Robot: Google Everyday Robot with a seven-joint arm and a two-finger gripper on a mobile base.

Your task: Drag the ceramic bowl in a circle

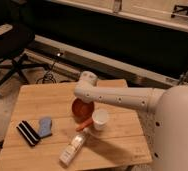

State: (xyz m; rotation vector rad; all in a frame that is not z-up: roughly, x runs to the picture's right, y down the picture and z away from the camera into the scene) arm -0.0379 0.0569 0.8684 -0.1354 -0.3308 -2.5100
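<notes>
Camera view: glossy red-orange ceramic bowl (78,110) under closed hand (83,100).

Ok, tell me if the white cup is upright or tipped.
Upright: the white cup stands on its base, round rim facing up, beside the ceramic bowl. The gripper, shut, is down at the bowl.

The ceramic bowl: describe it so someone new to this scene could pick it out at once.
On the wooden table, follow the white arm to its end near the middle, where the gripper sits at the ceramic bowl. It is round, shallow and glossy red-orange, unlike the white cup beside it.
</notes>
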